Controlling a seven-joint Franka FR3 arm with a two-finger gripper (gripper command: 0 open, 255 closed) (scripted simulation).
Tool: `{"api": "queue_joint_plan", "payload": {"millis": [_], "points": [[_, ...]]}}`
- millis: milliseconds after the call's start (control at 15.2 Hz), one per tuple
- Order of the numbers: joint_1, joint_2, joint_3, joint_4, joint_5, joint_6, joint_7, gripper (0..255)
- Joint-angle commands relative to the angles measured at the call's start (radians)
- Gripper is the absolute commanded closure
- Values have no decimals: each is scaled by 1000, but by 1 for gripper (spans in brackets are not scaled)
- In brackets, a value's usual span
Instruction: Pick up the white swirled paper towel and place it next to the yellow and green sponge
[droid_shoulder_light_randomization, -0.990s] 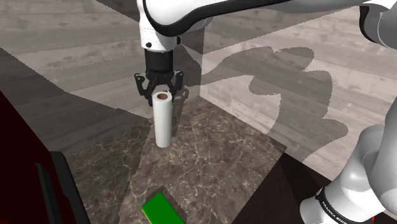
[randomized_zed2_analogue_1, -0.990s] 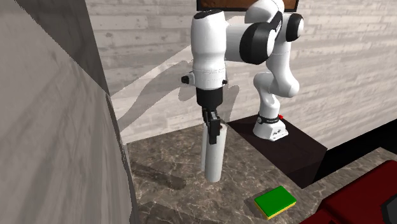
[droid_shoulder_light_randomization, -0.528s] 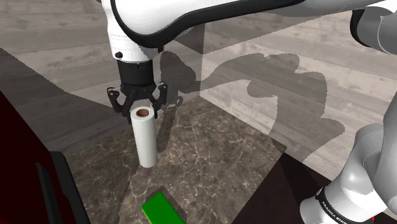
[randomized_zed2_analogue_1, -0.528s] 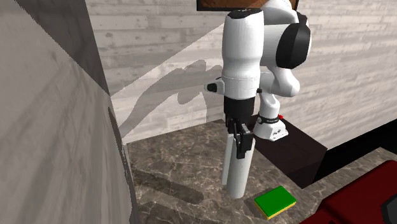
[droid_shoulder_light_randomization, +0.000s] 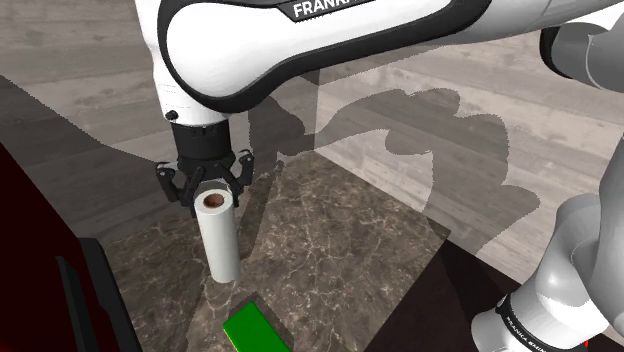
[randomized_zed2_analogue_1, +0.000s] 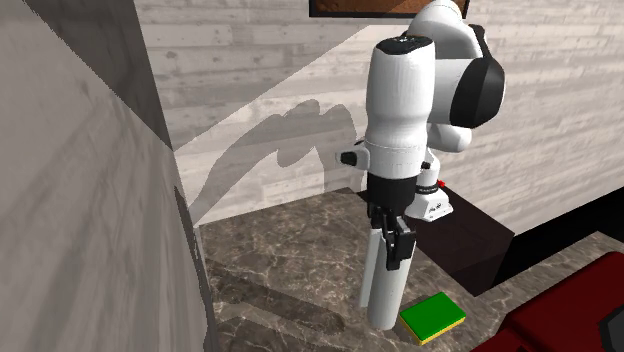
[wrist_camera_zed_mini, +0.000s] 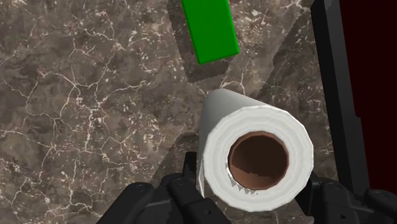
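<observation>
This looks like a home kitchen. A dark veined marble countertop (droid_shoulder_light_randomization: 340, 240) meets a pale plank wall (randomized_zed2_analogue_1: 240, 55). A green-and-yellow sponge (randomized_zed2_analogue_1: 432, 317) lies there.

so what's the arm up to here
The arm's black gripper is shut on the top of a white paper towel roll, holding it upright over the dark marble counter. The roll is close beside the green and yellow sponge. It is not yet released, and whether its base touches the counter is unclear.

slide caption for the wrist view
All-black gripper clasping a white paper towel roll over a dark veined counter, green rectangular sponge ahead
</observation>
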Motion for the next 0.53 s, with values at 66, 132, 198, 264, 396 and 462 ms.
{"api": "queue_joint_plan", "payload": {"millis": [66,132,198,264,396,462], "points": [[0,9,-1,-27,-2,36,0,255],[0,12,-1,-37,-3,49,0,255],[0,14,-2,-46,-4,61,0,255],[0,17,-2,-56,-5,73,0,255],[1,24,-3,-74,-6,98,0,255],[1,27,-3,-83,-7,110,0,255]]}}
